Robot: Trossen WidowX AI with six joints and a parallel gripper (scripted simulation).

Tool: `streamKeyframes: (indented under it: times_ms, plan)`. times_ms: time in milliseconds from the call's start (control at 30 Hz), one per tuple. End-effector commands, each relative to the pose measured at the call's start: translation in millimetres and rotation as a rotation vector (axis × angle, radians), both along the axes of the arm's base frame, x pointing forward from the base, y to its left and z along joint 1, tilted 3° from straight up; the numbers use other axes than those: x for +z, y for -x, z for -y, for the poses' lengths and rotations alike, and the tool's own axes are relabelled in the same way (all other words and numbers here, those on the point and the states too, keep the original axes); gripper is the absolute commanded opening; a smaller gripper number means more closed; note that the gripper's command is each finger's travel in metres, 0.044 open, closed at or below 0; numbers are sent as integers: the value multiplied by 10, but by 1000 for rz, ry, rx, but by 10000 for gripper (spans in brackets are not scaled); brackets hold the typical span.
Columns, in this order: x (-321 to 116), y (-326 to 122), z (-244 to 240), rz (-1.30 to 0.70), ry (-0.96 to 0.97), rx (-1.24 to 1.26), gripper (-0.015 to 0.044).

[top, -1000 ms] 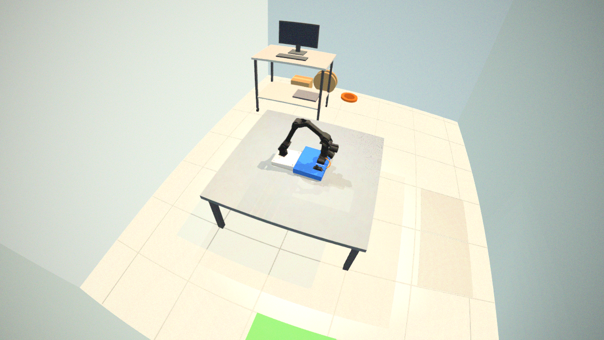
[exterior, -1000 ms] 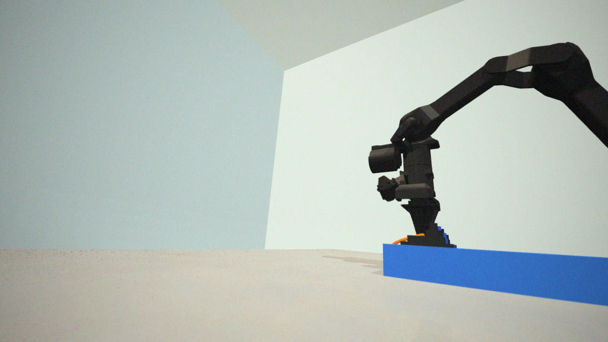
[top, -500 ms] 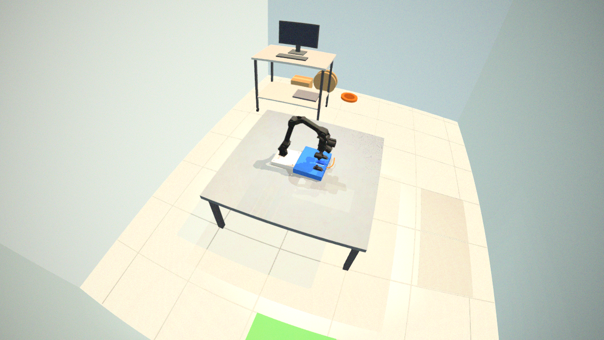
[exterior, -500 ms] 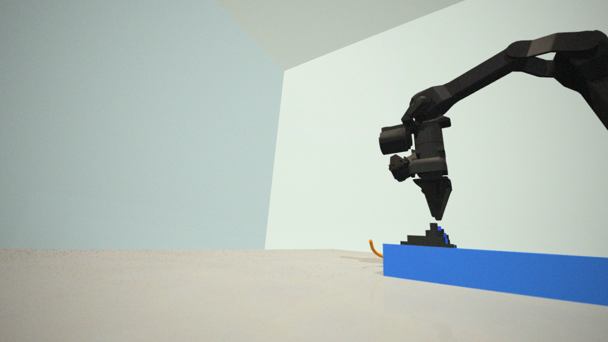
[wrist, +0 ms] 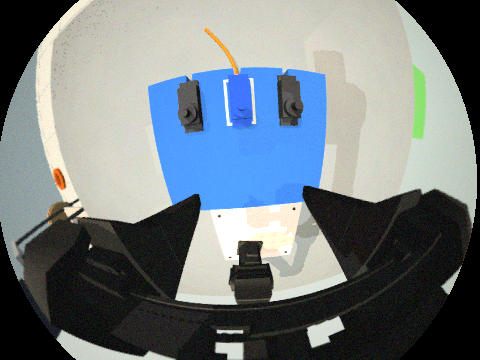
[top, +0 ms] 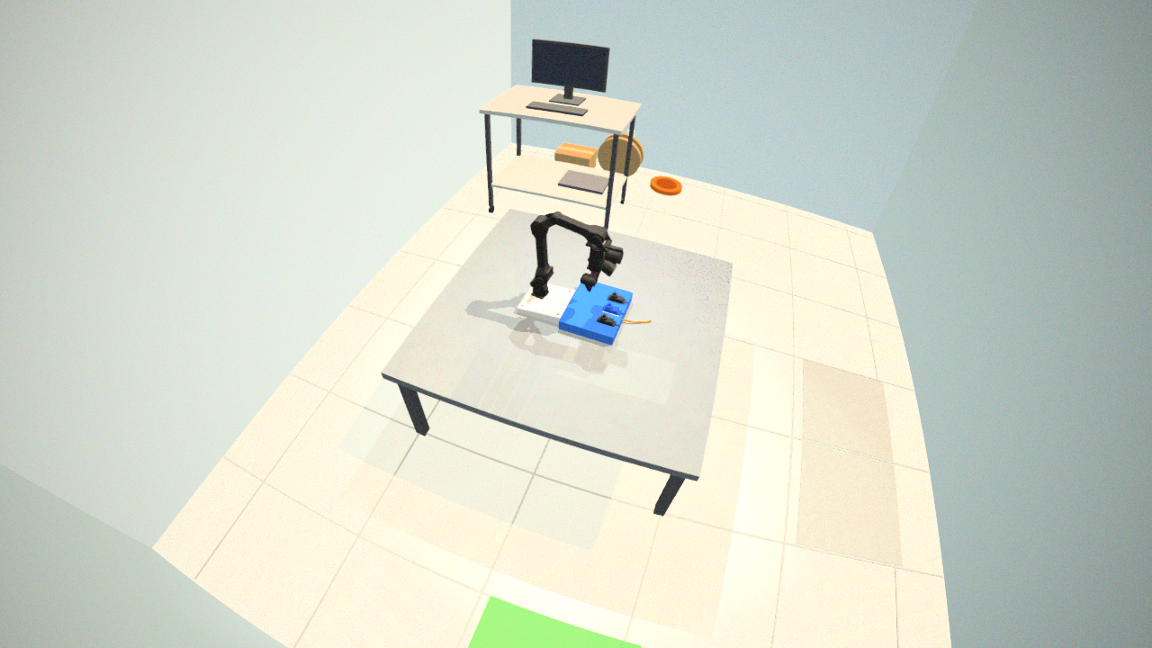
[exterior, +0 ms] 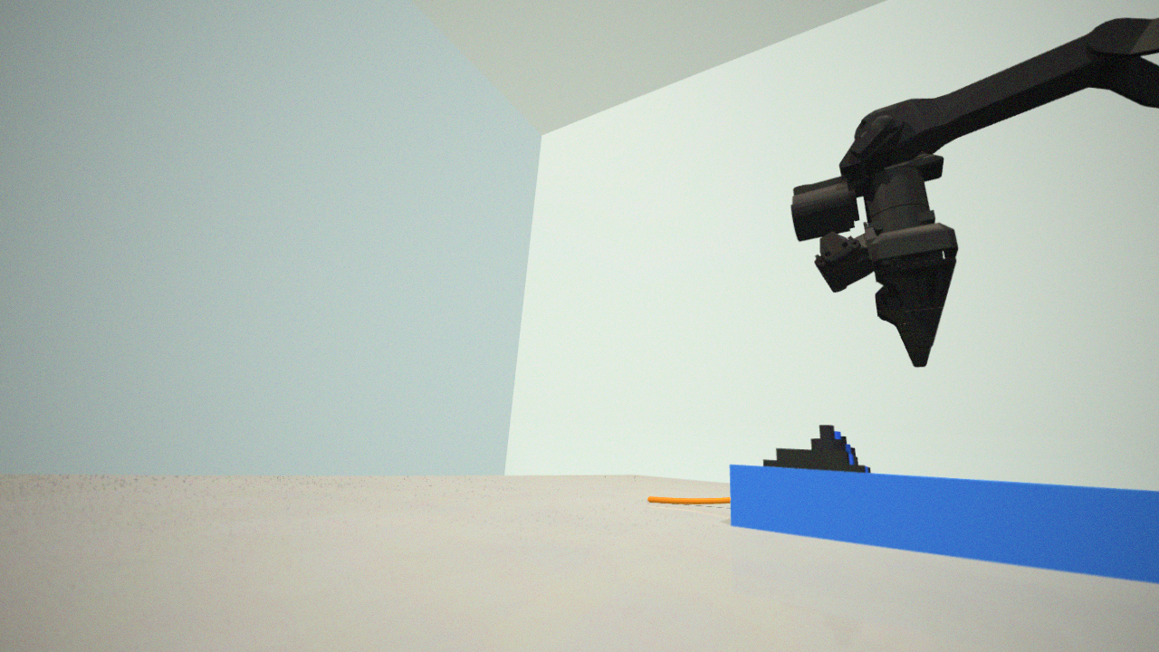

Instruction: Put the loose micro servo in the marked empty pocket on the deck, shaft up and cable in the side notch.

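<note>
Nearest the wrist lens: end effector point(wrist: 250, 203) spread wide, nothing between the dark fingers, raised well above the blue deck point(wrist: 243, 160) and drawn back toward the white base plate point(wrist: 256, 230). Seemingly lifted so high to stay clear of the parts below, as the task's last step asks.

Further out, along the deck's far edge: three pockets in a row. Left pocket filled by a black servo point(wrist: 188, 107), right pocket by another black servo point(wrist: 290, 100), both apparently fixtures already fitted. Between them, the white-marked pocket point(wrist: 239, 102) holding the blue micro servo point(wrist: 242, 100), shaft boss facing up toward the lens. Ears flat or not: too small to tell, though the body looks level and sunk inside the white outline.

Beyond that: orange cable point(wrist: 222, 48) leaving the pocket's far side and curling out over the desk point(wrist: 134, 27), toward the desk's far edge. Presumably routed through the side notch, since it exits straight from the pocket's end; the notch itself not resolvable.

Judged as done, or nearly so.
</note>
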State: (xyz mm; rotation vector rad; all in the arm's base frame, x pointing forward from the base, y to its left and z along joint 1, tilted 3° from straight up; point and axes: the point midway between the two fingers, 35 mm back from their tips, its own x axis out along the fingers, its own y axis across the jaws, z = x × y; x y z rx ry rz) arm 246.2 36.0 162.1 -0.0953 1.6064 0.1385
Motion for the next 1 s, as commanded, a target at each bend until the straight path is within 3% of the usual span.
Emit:
streamKeyframes:
  times_ms: [0,100,967]
  plan:
    - [250,-23,3,27,-4,2,440]
    - [412,-15,8,34,-4,1,440]
    - [412,-15,8,34,-4,1,440]
